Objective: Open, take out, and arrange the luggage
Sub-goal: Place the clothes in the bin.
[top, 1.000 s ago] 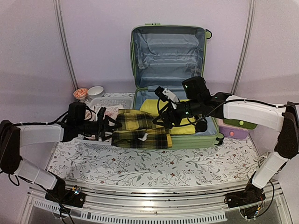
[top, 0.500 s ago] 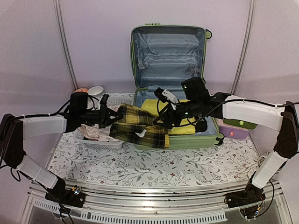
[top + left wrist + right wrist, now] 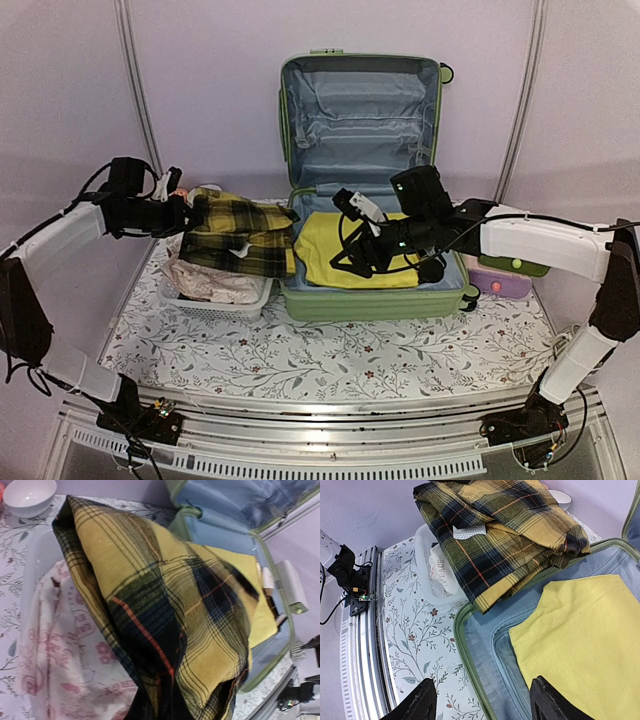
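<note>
– Two grippers to account for. What has your left one got?

– My left gripper (image 3: 186, 216) is pinched tight on a plaid shirt (image 3: 240, 232), yellow with dark checks, gathered at one end. The shirt hangs in the air over the white basket (image 3: 215, 308), and its right edge comes to the left rim of the luggage (image 3: 370, 305). From my left wrist I see the fabric with the bowl, the basket and the open luggage around it, and my own fingertips show at the bottom.

– And what is in the basket?

– A white cloth with pink flowers (image 3: 215, 283) lies in it, under the shirt. A white bowl (image 3: 29, 495) sits on the table behind the basket.

– Where exactly is the luggage?

– At the middle back of the table, wide open. The lid stands upright against the wall, showing me its grey-blue lining. The lower half lies flat on the floral tablecloth (image 3: 330, 370), just to the right of the basket. I cannot tell whether the two touch. A yellow garment (image 3: 350, 250) lies flat in that lower half.

– And your right?

– My right gripper (image 3: 483, 680) hovers over the lower half with its jaws spread and nothing between them. Below it I see the blue lining, the green rim at the left and the yellow garment at the right.
</note>
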`<control>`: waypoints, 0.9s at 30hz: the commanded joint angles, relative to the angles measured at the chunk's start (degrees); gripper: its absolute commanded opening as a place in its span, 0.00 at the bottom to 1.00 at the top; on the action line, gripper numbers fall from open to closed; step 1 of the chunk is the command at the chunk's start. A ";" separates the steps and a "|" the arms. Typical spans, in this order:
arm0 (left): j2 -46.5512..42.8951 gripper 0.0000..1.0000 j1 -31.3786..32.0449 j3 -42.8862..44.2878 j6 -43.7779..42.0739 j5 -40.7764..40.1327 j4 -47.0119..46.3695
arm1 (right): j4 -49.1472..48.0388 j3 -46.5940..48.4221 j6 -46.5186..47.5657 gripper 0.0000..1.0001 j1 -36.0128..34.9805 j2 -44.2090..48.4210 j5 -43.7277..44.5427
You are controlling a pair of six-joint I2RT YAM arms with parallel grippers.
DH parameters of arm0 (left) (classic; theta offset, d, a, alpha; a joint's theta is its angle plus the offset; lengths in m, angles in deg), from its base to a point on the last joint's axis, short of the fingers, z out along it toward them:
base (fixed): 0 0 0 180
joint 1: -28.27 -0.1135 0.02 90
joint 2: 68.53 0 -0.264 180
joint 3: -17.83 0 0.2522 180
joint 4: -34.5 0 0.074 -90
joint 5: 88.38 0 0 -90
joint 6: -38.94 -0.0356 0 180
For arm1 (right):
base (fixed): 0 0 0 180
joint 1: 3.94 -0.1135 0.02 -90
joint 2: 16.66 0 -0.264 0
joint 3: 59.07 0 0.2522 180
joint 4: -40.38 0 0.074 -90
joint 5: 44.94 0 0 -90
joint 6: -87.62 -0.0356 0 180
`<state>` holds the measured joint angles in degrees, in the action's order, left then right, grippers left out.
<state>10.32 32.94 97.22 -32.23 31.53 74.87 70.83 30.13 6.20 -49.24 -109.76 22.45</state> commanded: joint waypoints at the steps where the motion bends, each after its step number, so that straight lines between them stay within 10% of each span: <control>1: 4.66 0.00 -0.93 4.20 -14.41 -13.31 12.38 | 1.44 0.85 0.89 0.65 0.19 1.68 0.50; 25: 19.42 0.00 -0.99 17.33 -21.03 -27.24 20.14 | 3.36 2.43 1.26 0.65 0.21 2.31 1.66; 27: 19.77 0.15 -0.98 18.04 -19.58 -26.18 20.15 | 3.29 2.40 1.26 0.65 0.22 2.23 1.61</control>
<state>29.18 32.28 112.87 -53.04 6.37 94.39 73.69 31.14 7.31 -49.24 -109.22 23.47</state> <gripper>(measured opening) 0.062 0.652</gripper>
